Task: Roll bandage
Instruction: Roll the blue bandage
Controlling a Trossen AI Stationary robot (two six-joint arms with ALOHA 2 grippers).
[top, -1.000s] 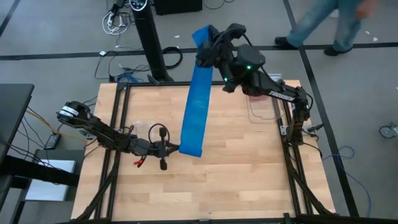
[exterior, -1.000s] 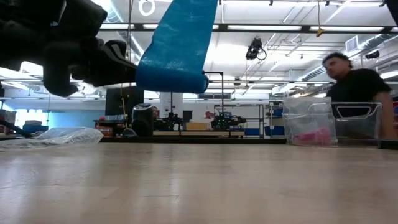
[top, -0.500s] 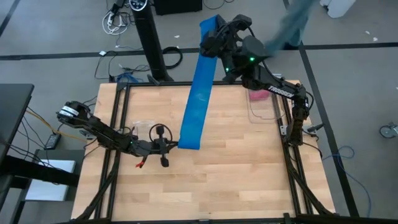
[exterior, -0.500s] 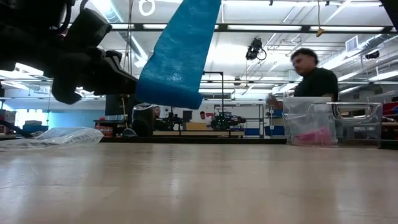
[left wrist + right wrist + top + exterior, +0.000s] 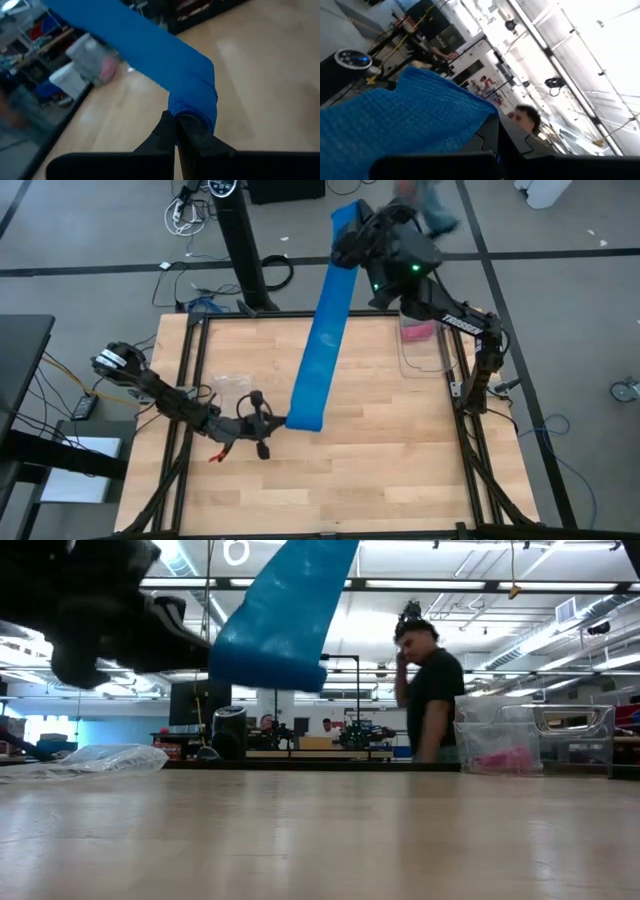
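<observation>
**Blue bandage stretched taut between two clamped grippers**

The left gripper (image 5: 272, 423) has its jaws closed on the lower end of the bandage (image 5: 318, 345). In the left wrist view the two dark fingers (image 5: 176, 131) meet tight together, with the blue cloth bunched into a small fold right at their tips. This gripper sits low over the left middle of the wooden table (image 5: 390, 460), its arm reaching in from the left edge.

The right gripper (image 5: 352, 232) is likewise closed, pinching the upper end of the bandage. In the right wrist view the blue fabric (image 5: 400, 120) lies across the top of the fingers (image 5: 490, 137) and ends at a corner there. This gripper is raised high, beyond the far edge of the table, its arm rising from the right side.

Between the two grips the bandage runs as one long flat strip, slanting from the far upper end down toward the near left. It hangs clear of the table; in the low view its lower edge (image 5: 265, 650) is well above the wood.

On the table's far right stands a clear bin (image 5: 530, 738) with something pink inside. A crumpled clear plastic sheet (image 5: 85, 758) lies at the far left. Beyond the table a person (image 5: 430, 690) in a dark shirt stands in the room with one hand raised to the head.
</observation>
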